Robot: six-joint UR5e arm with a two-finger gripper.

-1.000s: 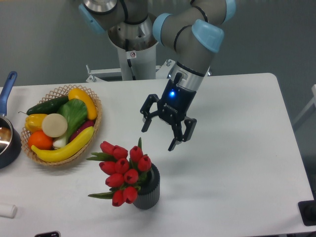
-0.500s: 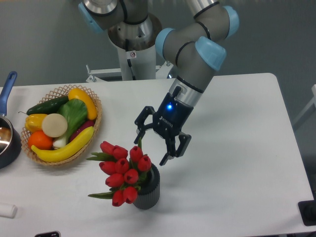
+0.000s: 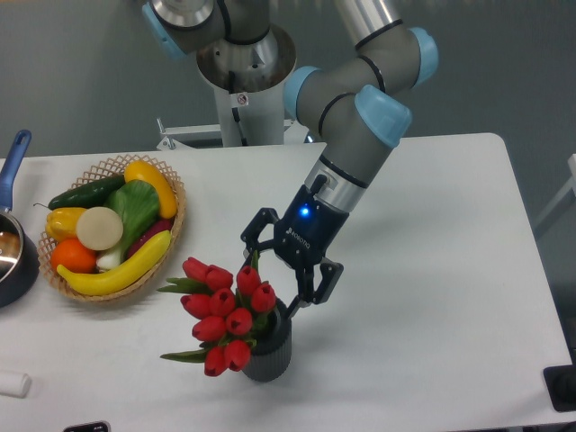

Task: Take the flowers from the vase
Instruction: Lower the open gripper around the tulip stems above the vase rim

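— Nine or so red tulip buds make up the flowers, low in the frame just left of centre; is that right?

— Roughly nine. They are closed buds with green leaves fanning out to the left, and the bunch stands in the vase, a small dark grey cylinder with ribbed sides, shorter than the bunch.

— What lies further left?

— At the left edge a dark pot with a blue handle, then a woven basket holding a banana, a cucumber, an orange and other produce. All sit on the white table.

— And to the right of the bunch?

— The gripper hangs just above and right of the buds, its two dark fingers spread apart, holding nothing. One fingertip is near the vase rim; whether it touches cannot be told.

— Any writing?

— A small white word on the gripper body beside a blue light, too small to read, and a sticker on the arm's base column, also unreadable.
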